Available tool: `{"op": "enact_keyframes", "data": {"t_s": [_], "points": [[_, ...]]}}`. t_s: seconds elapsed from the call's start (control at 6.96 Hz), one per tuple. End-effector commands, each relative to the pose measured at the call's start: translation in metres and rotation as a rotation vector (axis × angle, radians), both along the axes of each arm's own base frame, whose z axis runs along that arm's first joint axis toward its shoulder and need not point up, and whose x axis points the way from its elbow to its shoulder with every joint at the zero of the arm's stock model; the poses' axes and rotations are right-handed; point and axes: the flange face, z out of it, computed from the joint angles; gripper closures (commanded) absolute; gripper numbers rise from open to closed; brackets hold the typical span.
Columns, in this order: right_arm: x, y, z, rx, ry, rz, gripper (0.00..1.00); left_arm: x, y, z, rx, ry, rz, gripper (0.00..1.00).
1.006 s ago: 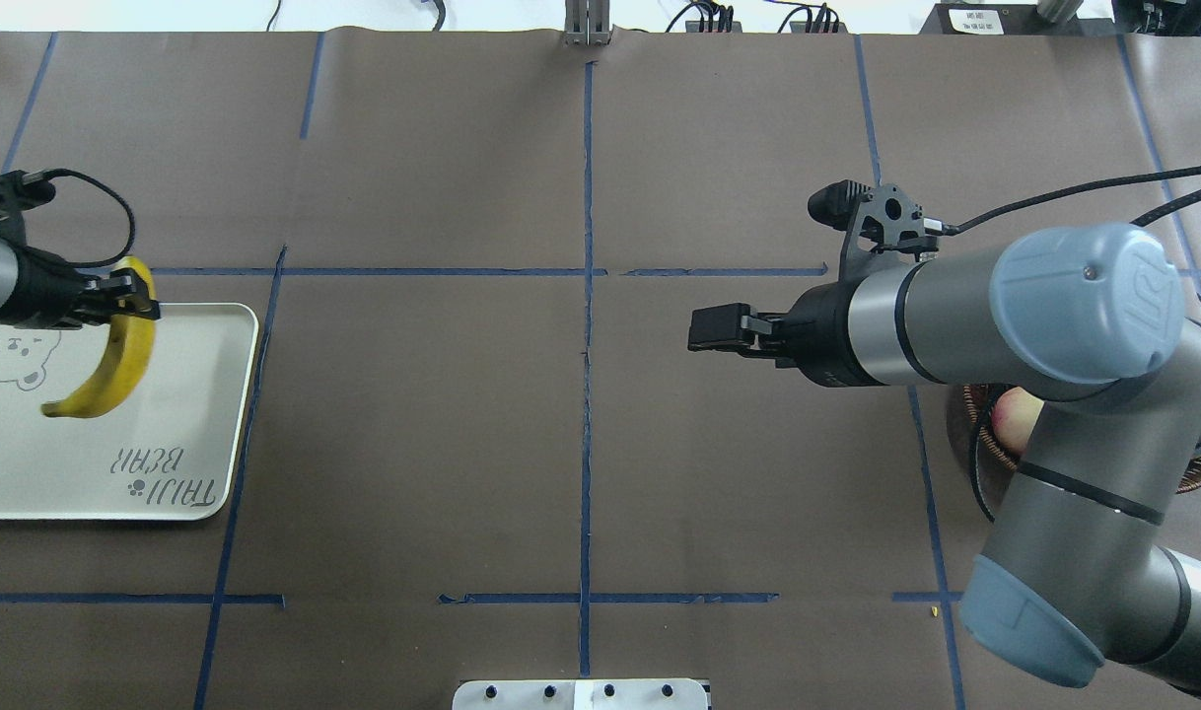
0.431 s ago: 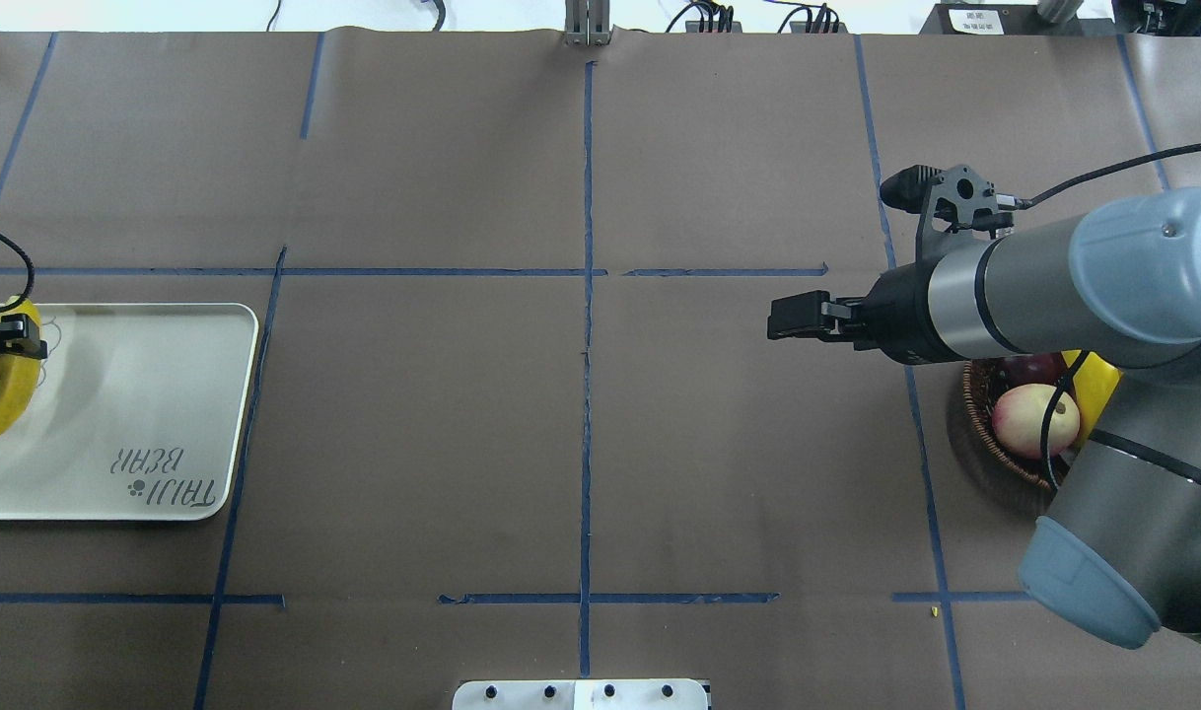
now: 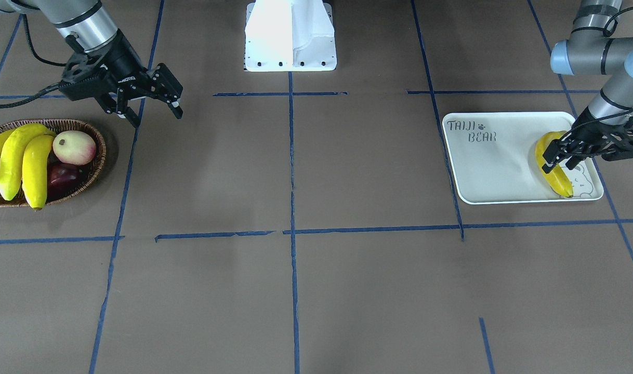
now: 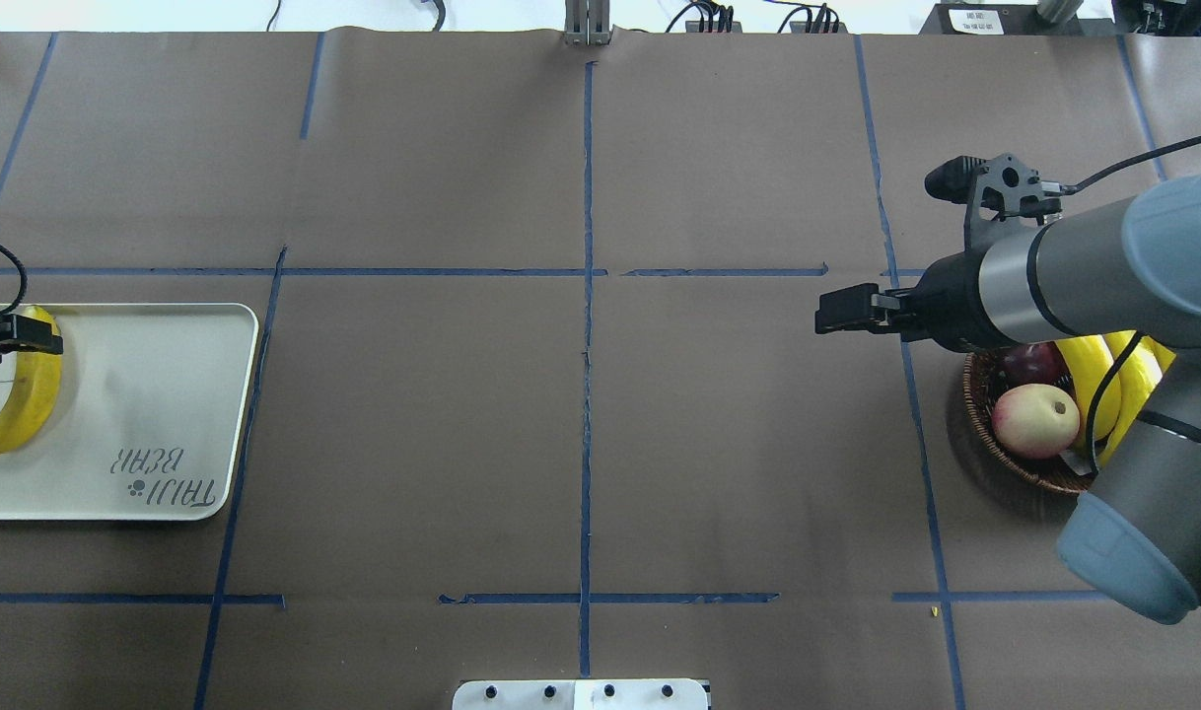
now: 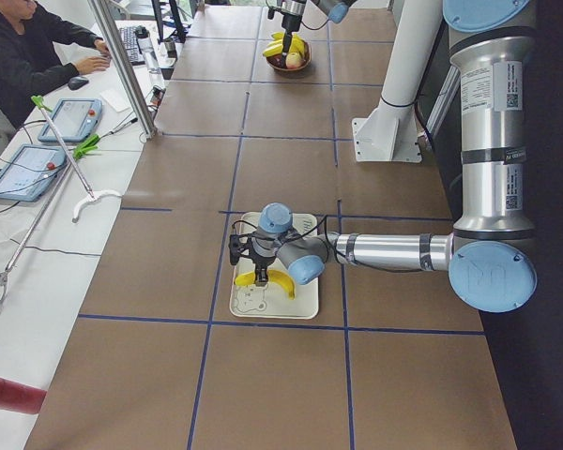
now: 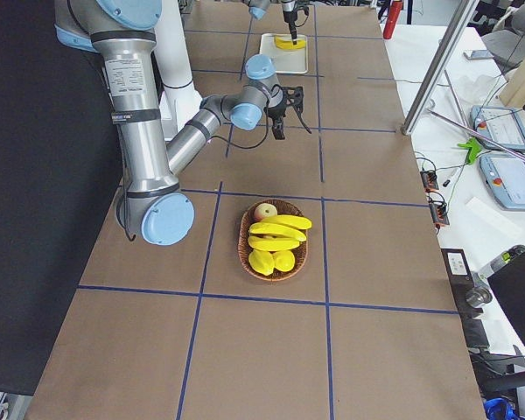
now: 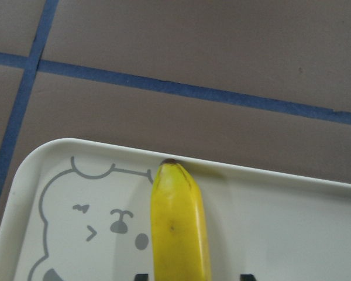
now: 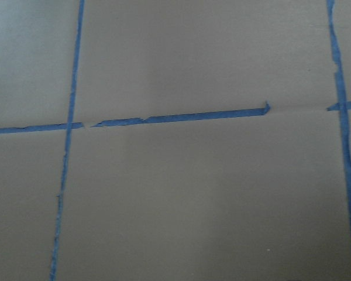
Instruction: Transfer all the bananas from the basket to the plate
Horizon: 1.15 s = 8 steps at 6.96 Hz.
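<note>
One yellow banana (image 3: 553, 174) lies on the off-white "TAIJI BEAR" plate (image 3: 493, 166), over the bear drawing. My left gripper (image 3: 558, 162) straddles it, low, jaws open. In the left wrist view the banana (image 7: 178, 222) points at the plate's rim (image 7: 281, 175), with a gap beside one fingertip. Three bananas (image 3: 15, 156) lie in the wicker basket (image 3: 95, 166). My right gripper (image 3: 157, 117) is open and empty, in the air just beside the basket on its table-centre side. In the overhead view it (image 4: 832, 320) is left of the basket (image 4: 995, 463), whose bananas (image 4: 1094, 385) my right arm partly hides.
The basket also holds a pink-yellow peach-like fruit (image 3: 74, 147) and a dark red fruit (image 3: 62, 175). The robot's white base (image 3: 290, 36) stands at the near table edge. Blue tape lines cross the brown table cover. Operators' tablets lie off the far side.
My left gripper carried the banana leftward over the plate and down; the banana now lies on the plate. My right arm drew back to the right, uncovering the basket's fruit.
</note>
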Motion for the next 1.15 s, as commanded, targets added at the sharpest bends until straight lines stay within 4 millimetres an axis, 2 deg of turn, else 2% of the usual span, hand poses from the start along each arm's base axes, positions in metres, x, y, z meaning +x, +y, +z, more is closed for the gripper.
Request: {"op": "enact_keyframes", "data": {"t_s": [0.0, 0.14, 0.43, 0.57, 0.72, 1.01], "points": [[0.039, 0.004, 0.045, 0.024, 0.076, -0.053, 0.00, -0.009, -0.008, -0.034, -0.007, 0.109, 0.034, 0.01], [0.054, 0.016, 0.071, 0.030, 0.123, -0.080, 0.00, -0.020, -0.018, -0.067, -0.041, 0.197, 0.031, 0.01], [0.085, 0.038, 0.110, 0.053, 0.190, -0.118, 0.00, -0.013, -0.040, -0.121, -0.083, 0.291, -0.020, 0.01], [0.101, 0.048, 0.134, 0.047, 0.203, -0.117, 0.00, -0.007, -0.047, -0.136, -0.109, 0.318, -0.045, 0.01], [0.118, 0.056, 0.163, 0.028, 0.208, -0.100, 0.00, -0.004, -0.049, -0.141, -0.112, 0.325, -0.048, 0.01], [0.130, 0.053, 0.193, -0.022, 0.189, -0.092, 0.00, -0.001, -0.054, -0.147, -0.104, 0.331, -0.046, 0.01]]}}
